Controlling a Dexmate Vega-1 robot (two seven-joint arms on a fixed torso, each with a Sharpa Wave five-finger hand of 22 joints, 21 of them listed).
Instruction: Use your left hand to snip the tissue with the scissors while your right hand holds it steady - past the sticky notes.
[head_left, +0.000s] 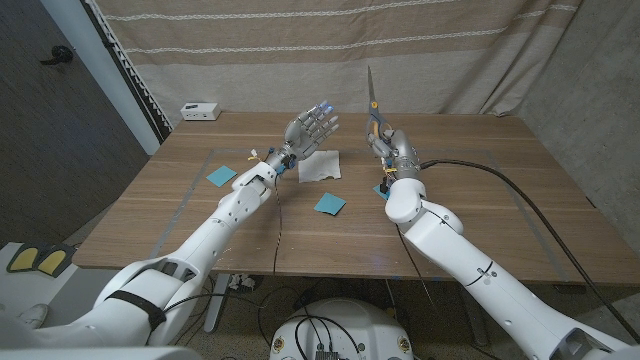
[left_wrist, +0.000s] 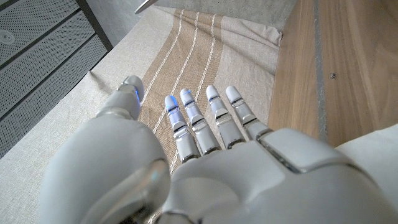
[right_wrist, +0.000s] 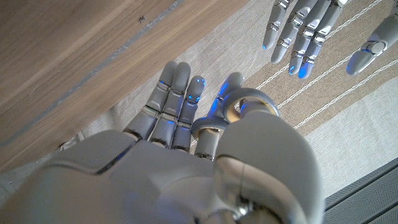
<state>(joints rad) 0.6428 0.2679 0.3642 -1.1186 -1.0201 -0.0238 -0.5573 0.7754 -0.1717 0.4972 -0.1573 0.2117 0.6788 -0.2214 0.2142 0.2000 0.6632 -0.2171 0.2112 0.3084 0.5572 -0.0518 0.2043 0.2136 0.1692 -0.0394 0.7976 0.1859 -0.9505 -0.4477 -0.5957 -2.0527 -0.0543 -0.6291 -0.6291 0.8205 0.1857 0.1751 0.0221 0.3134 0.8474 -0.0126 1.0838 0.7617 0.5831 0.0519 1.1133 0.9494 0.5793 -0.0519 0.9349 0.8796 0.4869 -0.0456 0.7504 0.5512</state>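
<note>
A white tissue (head_left: 318, 166) lies flat on the wooden table (head_left: 480, 200) near its middle. My left hand (head_left: 310, 128) hovers raised just behind the tissue, fingers spread and holding nothing; its straight fingers (left_wrist: 205, 118) point toward the curtain. My right hand (head_left: 386, 143) is to the right of the tissue and grips the scissors (head_left: 371, 95) upright, blades pointing up. A plastic handle loop (right_wrist: 245, 102) sits around its fingers. The left hand's fingertips (right_wrist: 298, 34) are close beyond it. Blue sticky notes lie at the left (head_left: 221, 175), at the front (head_left: 329, 204) and by my right wrist (head_left: 381, 187).
A small white box (head_left: 200, 110) sits at the table's back left corner. A striped curtain (head_left: 330, 45) hangs behind the table. A black cable (head_left: 500, 172) runs across the table's right side.
</note>
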